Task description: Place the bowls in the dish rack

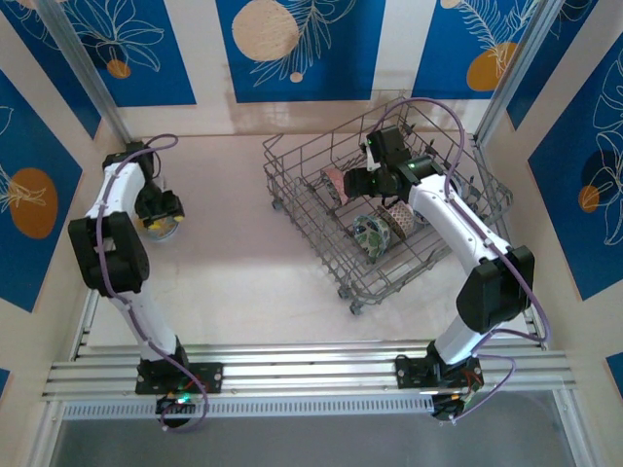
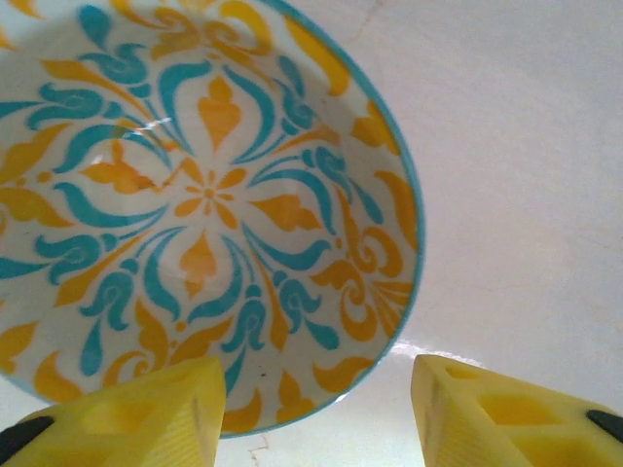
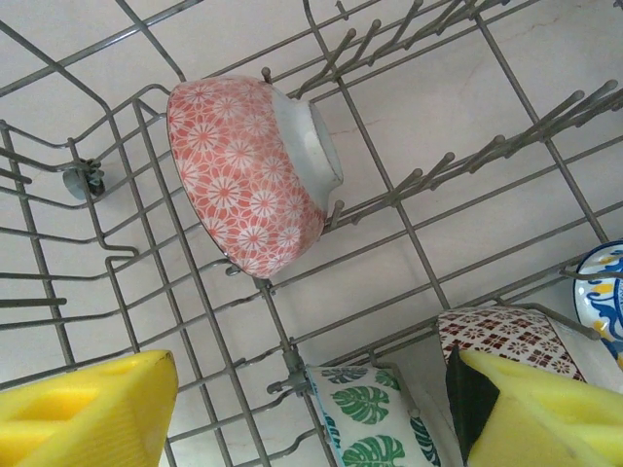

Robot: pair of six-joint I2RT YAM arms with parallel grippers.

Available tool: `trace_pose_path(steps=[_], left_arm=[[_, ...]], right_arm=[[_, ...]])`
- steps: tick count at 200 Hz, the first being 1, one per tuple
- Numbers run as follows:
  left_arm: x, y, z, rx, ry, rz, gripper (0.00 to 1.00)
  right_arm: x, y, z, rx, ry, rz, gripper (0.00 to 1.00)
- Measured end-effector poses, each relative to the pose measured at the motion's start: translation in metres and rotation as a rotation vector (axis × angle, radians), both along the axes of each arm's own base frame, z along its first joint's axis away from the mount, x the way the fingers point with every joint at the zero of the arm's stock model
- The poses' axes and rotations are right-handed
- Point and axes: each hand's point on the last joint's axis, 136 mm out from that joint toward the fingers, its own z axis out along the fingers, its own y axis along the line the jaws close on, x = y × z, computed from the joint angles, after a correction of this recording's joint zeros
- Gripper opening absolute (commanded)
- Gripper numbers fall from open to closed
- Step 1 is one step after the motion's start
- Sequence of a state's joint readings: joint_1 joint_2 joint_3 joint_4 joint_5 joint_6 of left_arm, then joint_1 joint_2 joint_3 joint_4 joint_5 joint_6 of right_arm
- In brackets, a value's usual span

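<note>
A white bowl [image 2: 195,204] painted in teal and orange lies on the table at the left, and it peeks out under my left gripper [image 1: 161,216] as the bowl [image 1: 167,228]. My left gripper [image 2: 316,399] is open and straddles the near rim, one finger over the inside and one outside; neither finger touches the rim. Inside the dish rack [image 1: 428,255] my right gripper [image 1: 356,181] hangs open and empty. A pink floral bowl [image 3: 248,170] leans on its side against the tines beyond the right gripper [image 3: 311,389]. A green-leaf bowl [image 3: 370,418] and a red-patterned bowl [image 3: 506,336] stand close below it.
The grey wire dish rack [image 3: 293,362] sits at an angle at the back right of the table, with rows of upright tines. A blue-and-yellow bowl [image 3: 604,287] shows at the right edge. Patterned walls close in the table on three sides.
</note>
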State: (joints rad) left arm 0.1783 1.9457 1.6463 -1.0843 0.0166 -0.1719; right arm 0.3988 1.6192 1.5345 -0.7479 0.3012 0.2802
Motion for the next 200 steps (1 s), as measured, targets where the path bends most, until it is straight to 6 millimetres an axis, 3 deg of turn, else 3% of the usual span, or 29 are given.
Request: trace_pose_path(steps=[34, 71, 106, 200], left_arm=[[0.001, -0.004, -0.012, -0.002, 0.033, -0.024, 0.53], [-0.003, -0.002, -0.025, 0.012, 0.079, -0.037, 0.39], [-0.003, -0.003, -0.022, 0.032, 0.084, -0.048, 0.29], [0.002, 0.001, -0.017, 0.064, 0.069, -0.068, 0.13]], right_arm=[[-0.001, 0.001, 0.0, 0.008, 0.004, 0.002, 0.74], [-0.003, 0.002, -0.004, 0.018, 0.017, 0.0, 0.74], [-0.003, 0.003, -0.005, 0.022, 0.021, -0.002, 0.74], [-0.003, 0.003, -0.005, 0.028, 0.024, -0.01, 0.74]])
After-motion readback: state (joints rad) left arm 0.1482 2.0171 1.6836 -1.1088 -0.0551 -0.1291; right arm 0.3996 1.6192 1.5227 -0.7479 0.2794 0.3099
